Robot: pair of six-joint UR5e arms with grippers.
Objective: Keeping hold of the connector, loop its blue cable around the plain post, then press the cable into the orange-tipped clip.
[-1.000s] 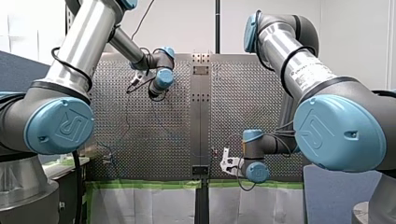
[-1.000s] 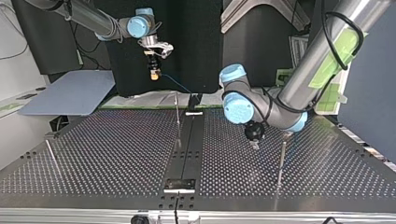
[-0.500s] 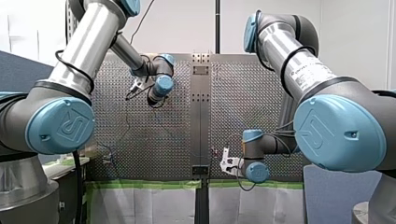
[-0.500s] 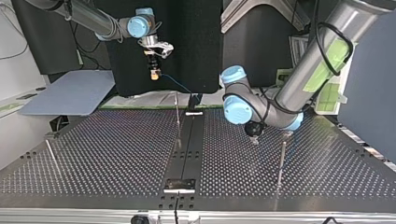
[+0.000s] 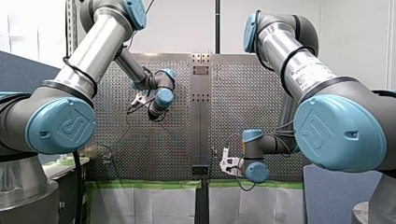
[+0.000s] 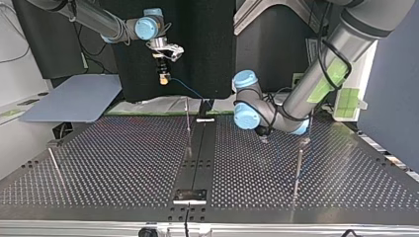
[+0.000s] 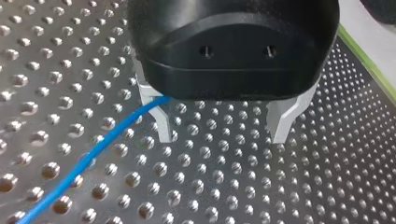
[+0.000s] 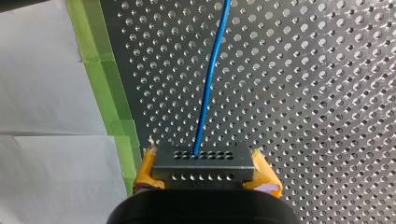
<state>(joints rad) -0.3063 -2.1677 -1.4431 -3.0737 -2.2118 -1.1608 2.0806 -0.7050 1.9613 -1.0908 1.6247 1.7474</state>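
1. Top view: over the last second my left claw point(image 6: 264, 134) has drawn back toward its own arm, low over the bench point(image 6: 113, 163). This takes it further from the slim upright post point(image 6: 298, 165) that stands near it. My right claw point(image 6: 163, 78) has not stirred and hangs high, well apart from the left one
2. Left wrist view: the left claw's fingers point(image 7: 162, 123) are spread and pinch nothing. The blue cable point(image 7: 93, 156) comes out from under the claw body, lies against one finger and trails away beside the claw, just above the bench. I cannot tell which face of the finger it rests on
3. Right wrist view: the right claw is pressed onto the grey connector point(image 8: 203, 161), gripping it between its yellow pads point(image 8: 145, 171). The cable leaves the connector's face and runs straight ahead of the claw
4. My reading is that the hold on the connector is secure and the left claw is nudging the slack into line. No loop sits around a post yet and nothing is pressed into a clip, so the task is at an early stage. The post tips are too small for me to tell the plain one from the orange one
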